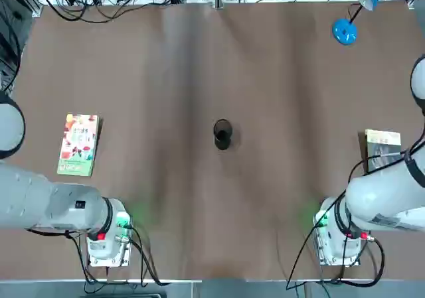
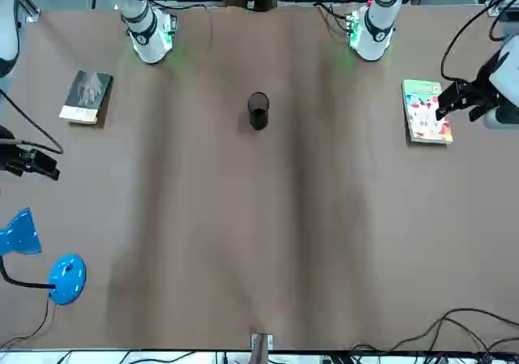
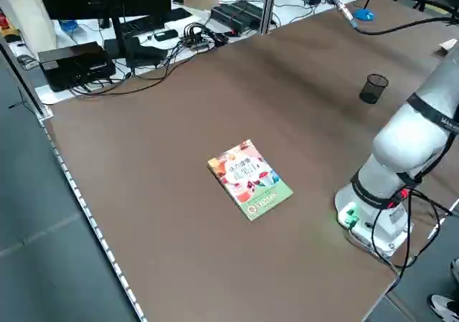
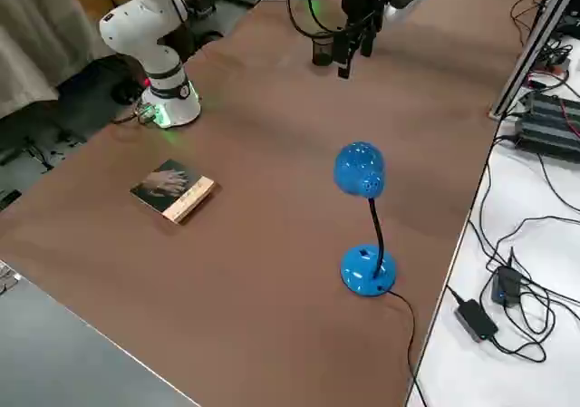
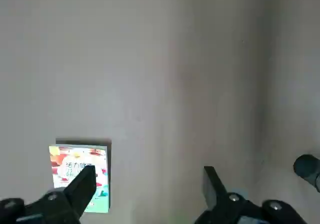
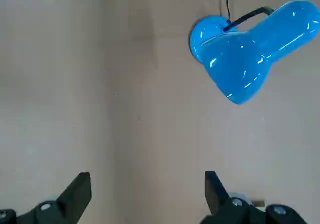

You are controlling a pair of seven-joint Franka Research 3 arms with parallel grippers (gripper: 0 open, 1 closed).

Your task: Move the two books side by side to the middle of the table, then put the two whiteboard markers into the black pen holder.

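Note:
The colourful book point(image 1: 80, 144) lies flat near the table's point(image 1: 199, 59) left side. The dark grey book point(image 2: 85, 96) lies near the right side, partly under my right arm in the top view. Between them stands the black pen holder point(image 1: 222, 133), upright in mid-table. My left gripper point(image 5: 149, 173) hangs open high above the table, just outside the colourful book point(image 5: 80, 176). My right gripper point(image 6: 147, 176) is open too, raised over the table's right edge between the dark book and a blue lamp. No whiteboard markers are in view.
A blue desk lamp, its round base point(image 1: 344, 31) at the far right corner, bends its head point(image 6: 245, 59) beyond my right gripper. Cables and boxes point(image 3: 79, 60) line the far edge beyond the table. Both arm bases point(image 1: 109, 235) stand at the near edge.

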